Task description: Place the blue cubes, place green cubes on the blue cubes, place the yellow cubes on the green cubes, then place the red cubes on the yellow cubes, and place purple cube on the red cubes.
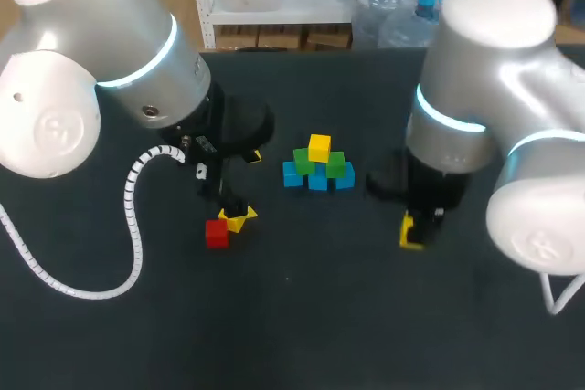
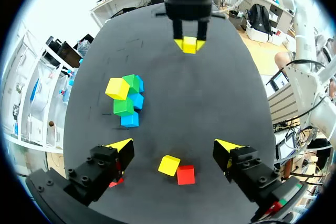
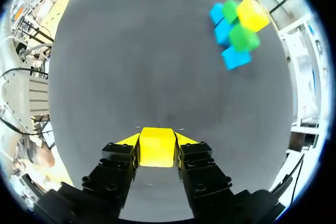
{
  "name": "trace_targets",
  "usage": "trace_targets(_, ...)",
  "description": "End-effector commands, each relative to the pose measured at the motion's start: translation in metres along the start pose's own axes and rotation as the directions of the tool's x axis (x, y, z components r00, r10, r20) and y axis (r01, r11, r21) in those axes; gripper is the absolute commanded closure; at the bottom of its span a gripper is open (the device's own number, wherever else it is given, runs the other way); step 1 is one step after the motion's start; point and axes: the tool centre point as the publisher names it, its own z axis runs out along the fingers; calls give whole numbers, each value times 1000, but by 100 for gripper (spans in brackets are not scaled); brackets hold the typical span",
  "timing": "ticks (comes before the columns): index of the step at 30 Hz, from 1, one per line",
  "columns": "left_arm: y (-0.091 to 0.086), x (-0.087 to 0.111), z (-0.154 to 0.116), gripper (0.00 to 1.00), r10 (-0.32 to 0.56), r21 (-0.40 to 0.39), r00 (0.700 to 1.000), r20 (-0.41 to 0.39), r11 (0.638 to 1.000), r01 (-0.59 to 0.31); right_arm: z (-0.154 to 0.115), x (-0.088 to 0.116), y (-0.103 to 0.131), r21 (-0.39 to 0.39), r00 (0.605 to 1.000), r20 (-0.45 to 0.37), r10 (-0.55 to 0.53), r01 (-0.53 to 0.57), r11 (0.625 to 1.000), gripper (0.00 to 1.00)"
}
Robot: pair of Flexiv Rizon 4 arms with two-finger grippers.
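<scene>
Wide dark matte table [image 1: 302,317], free room on every side. Mid-table, stack of plastic cubes [image 1: 318,166]: blue base, green above, one yellow on top. The right gripper [image 3: 156,140] is clamped on a yellow plastic cube [image 3: 156,149], near the stack. Best approach high, descend square, no nudging. The left gripper [image 2: 175,145] is spread wide and empty, over a loose yellow cube [image 2: 169,164] touching a red cube [image 2: 185,174].
</scene>
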Motion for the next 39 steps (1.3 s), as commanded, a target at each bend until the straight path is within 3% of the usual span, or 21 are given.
trace_targets(1, 1, 1, 1, 0, 2, 2, 1000, 3, 1000, -2, -25, -4, -21, 21, 998, 33, -44, 43, 999, 100)
trace_targets(8, 1, 1, 1, 0, 2, 2, 1000, 3, 1000, -2, -65, -39, -56, 123, 987, 53, -154, 146, 982, 100)
trace_targets(15, 1, 1, 1, 0, 2, 2, 1000, 3, 1000, -2, -72, -70, -66, 114, 967, 37, -252, 247, 962, 100)
trace_targets(23, 1, 1, 1, 0, 2, 2, 1000, 3, 1000, -2, -60, -85, -68, 47, 948, 19, -318, 317, 947, 100)
trace_targets(39, 1, 1, 1, 0, 2, 2, 1000, 3, 1000, -2, -50, -97, -73, 5, 930, 16, -367, 367, 930, 100)
